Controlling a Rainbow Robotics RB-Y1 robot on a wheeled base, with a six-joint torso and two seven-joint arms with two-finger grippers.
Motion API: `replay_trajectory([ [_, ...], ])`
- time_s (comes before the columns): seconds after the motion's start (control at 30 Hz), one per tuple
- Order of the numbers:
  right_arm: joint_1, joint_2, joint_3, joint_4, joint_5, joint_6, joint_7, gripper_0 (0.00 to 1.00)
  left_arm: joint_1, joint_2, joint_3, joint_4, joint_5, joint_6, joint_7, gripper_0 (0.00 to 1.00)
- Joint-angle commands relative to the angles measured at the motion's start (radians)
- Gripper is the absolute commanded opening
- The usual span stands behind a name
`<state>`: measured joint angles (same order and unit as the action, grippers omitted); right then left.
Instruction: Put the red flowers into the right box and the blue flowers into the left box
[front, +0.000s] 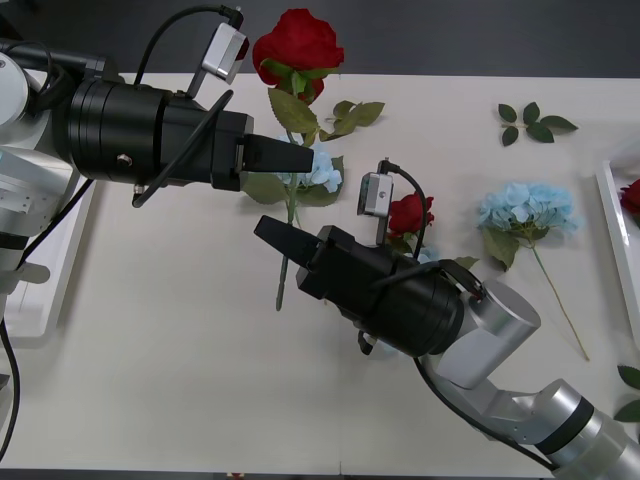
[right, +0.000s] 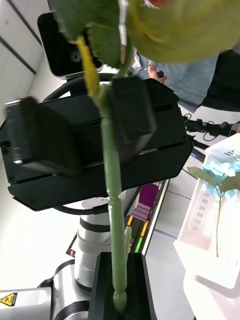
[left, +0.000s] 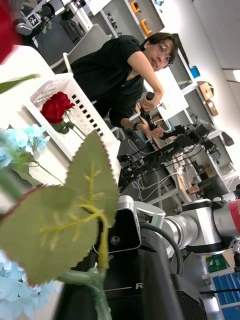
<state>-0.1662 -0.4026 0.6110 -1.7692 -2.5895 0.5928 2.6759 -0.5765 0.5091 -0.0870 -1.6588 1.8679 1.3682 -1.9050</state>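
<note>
Fingers of the left gripper (front: 292, 157) open around a rose (front: 297, 42) mid-stem above the table (front: 150, 350), bloom far, stem end near between the right gripper (front: 283, 238) fingers, seemingly closed on it. Three roses and three blue flower heads show; one hydrangea (front: 527, 208) lies right.

Front camera overhead, downward; wrist cameras close, facing each other.
</note>
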Motion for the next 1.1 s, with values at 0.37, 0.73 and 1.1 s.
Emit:
replay_trajectory([
  [0.37,-0.016,-0.048,-0.002,-0.027,-0.02,0.005,0.029,0.0,-0.031,-0.017,0.006,-0.021,0.016,-0.003,-0.016,1.0],
  [0.73,-0.012,-0.183,-0.073,-0.032,-0.034,0.019,0.029,0.0,-0.01,-0.029,-0.007,-0.012,0.01,-0.009,-0.016,1.0],
  [1.1,0.045,-0.582,-0.209,-0.036,-0.032,0.027,0.029,0.0,-0.011,0.011,0.012,-0.015,-0.184,-0.037,0.0,1.0],
])
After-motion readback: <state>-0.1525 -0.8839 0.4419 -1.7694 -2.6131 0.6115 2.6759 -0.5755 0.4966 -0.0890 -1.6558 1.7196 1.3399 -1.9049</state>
